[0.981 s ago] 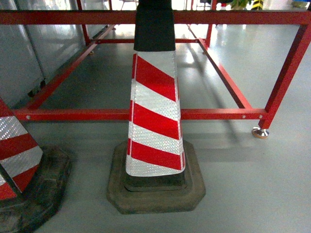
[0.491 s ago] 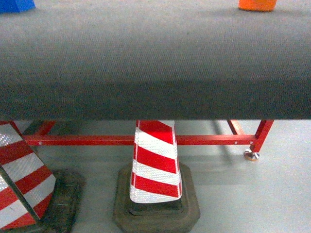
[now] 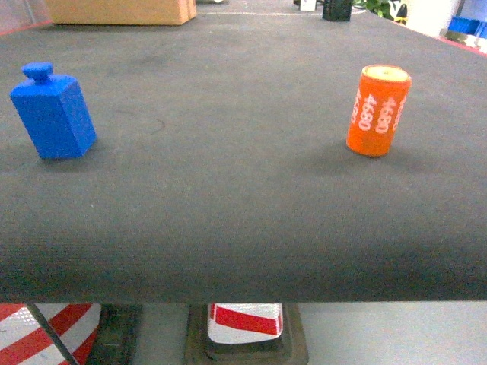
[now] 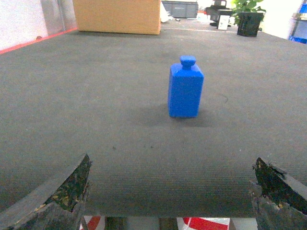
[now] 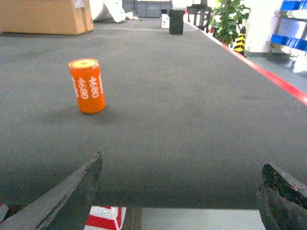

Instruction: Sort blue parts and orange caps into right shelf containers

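Head view: dark tabletop [image 3: 228, 228], blue part [image 3: 53, 112] upright at left, orange cap [image 3: 378, 110] upright at right, well apart; blue shelf containers in background at upper right. Left wrist view: left gripper [image 4: 170, 191] spread wide, empty, low by the near tabletop edge, blue part [image 4: 185, 88] ahead, roughly centred between jaws w/ small offset to right. Right wrist view: right gripper [image 5: 180, 191] also wide, empty, cap [image 5: 87, 86] ahead but off to left of jaw centre. Judgement: step in hand = approach for first pick. To do well: right arm should shift left to centre cap before advancing; grip cap across its round side, low-mid height, so it doesn't tip. Blue part: close on flat side faces, not the knob on top. Approx. level approach, clear of tabletop edge.
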